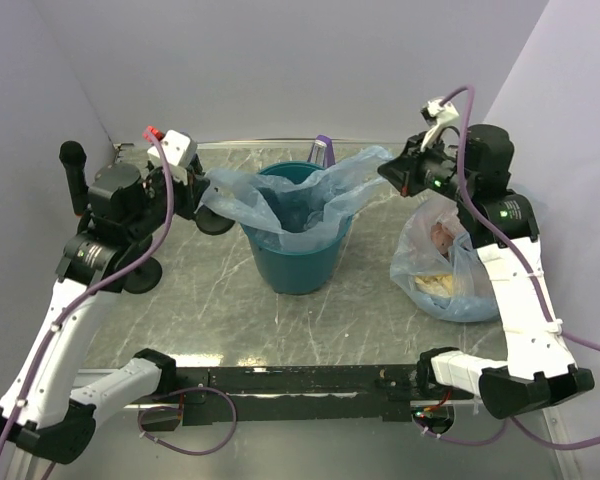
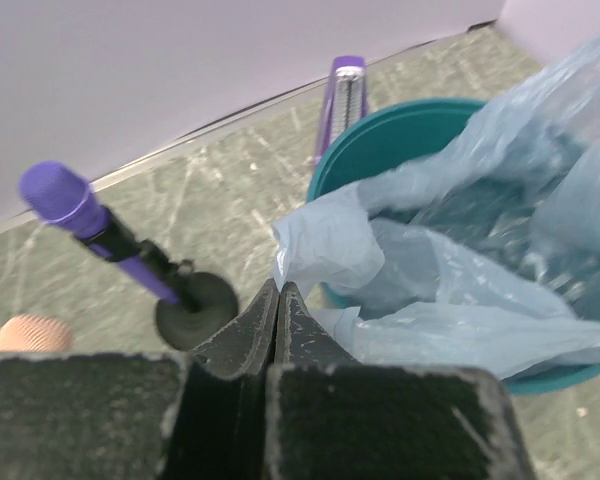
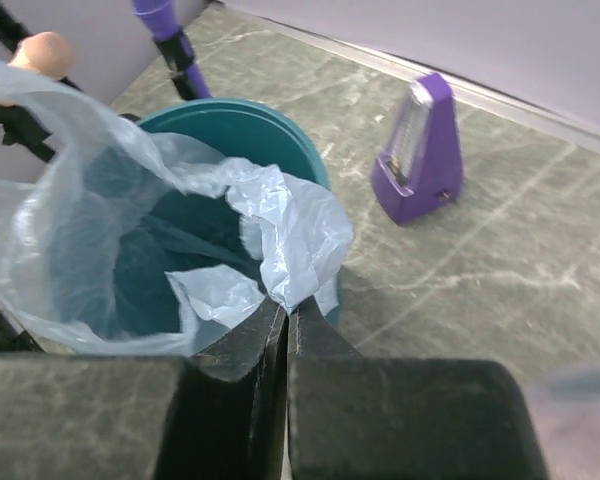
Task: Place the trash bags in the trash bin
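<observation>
From above, the left gripper point(image 1: 202, 188) and right gripper point(image 1: 392, 170) each pinch an opposite edge of the trash bag point(image 1: 310, 195), which hangs spread across the trash bin point(image 1: 298, 262) with its middle sagging inside. The danger here is that the film is thin: if the 2 arms pull apart it may tear or slip free, and a hard tug could tip the bin. The stuffed clear bag point(image 1: 445, 265) sits just beside the bin, under the right arm. In the left wrist view, the fingers are fully closed on a fold of the bag, outside the rim. The purple-headed stand point(image 2: 65, 195) on its black base point(image 2: 195, 308) is near enough to knock. In the right wrist view, the fingers are closed tight on a crumpled corner that also lies outside the rim. Let go here, that corner probably drops outside the bin. The purple metronome point(image 3: 417, 150) stands near the bin.
</observation>
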`<state>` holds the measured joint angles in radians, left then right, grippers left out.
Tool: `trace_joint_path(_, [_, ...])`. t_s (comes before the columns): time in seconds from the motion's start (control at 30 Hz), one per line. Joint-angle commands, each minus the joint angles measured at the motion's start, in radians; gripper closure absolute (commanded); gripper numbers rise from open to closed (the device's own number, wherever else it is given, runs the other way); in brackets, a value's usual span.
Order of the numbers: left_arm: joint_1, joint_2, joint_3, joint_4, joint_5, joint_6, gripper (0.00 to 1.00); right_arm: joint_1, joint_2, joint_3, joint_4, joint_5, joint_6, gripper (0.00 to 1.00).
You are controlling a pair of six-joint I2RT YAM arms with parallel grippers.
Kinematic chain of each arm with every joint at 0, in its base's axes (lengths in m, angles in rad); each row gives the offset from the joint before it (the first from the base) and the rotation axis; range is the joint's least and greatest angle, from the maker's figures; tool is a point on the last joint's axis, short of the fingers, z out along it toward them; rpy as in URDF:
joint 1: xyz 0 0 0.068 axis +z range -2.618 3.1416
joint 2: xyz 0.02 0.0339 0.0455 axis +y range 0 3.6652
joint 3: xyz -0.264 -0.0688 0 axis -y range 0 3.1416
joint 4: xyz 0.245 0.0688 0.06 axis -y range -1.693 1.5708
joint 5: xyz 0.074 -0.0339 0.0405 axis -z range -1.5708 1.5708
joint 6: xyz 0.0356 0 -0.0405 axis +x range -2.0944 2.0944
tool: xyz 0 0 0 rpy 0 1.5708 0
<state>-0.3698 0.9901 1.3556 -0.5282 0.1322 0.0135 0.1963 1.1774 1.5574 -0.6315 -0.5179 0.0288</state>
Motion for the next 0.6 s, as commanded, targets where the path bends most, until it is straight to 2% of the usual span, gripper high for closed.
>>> trace_joint_path(0.0, [0.005, -0.077, -0.047, -0.053, -0.039, 0.1, 0.99, -0.057, -0.012, -0.005, -0.068, -0.044, 0.002, 1.0])
trace_joint_path(0.27, [0.005, -0.212, -0.17, -0.168, -0.117, 0.126, 0.99, -0.093, -0.1, -0.089, -0.177, -0.062, -0.02, 1.0])
trace_joint_path(0.47, [0.005, -0.263, -0.32, -0.112, -0.184, 0.157, 0.99, -0.118, -0.139, -0.241, -0.146, -0.021, -0.02, 1.0])
trace_joint_path(0.57, [0.006, -0.246, -0.316, -0.093, -0.142, 0.169, 0.99, -0.12, -0.107, -0.238, -0.163, -0.021, -0.02, 1.0])
